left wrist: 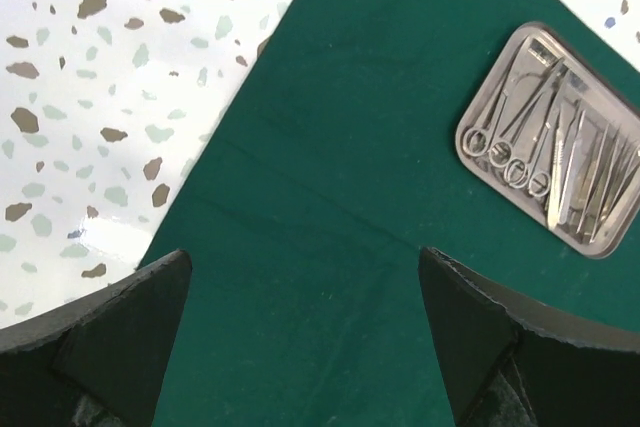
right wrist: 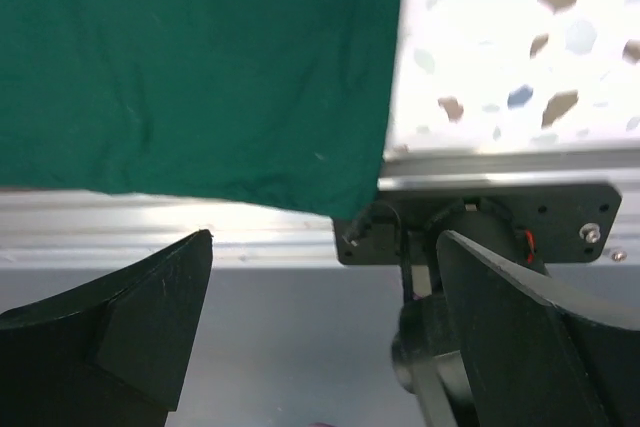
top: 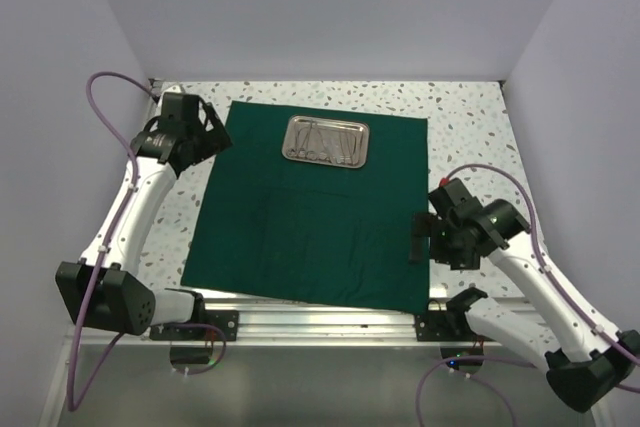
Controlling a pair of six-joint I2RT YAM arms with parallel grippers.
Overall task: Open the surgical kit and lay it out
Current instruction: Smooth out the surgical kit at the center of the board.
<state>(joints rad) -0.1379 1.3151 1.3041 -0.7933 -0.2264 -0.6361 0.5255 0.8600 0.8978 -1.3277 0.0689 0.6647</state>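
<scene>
Tray (top: 327, 141) on drape (top: 310, 207), far centre; instruments (top: 325, 144) inside tray.

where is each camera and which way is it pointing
top external: above and behind the robot, looking down on the dark green cloth drape; left arm and right arm show.
left wrist: on the left arm, facing down at drape and shiny rectangular steel tray; open left gripper shows.
right wrist: by the drape's near right corner, facing the metal rail; open right gripper shows.
shared: top and left wrist both show the tray.
</scene>
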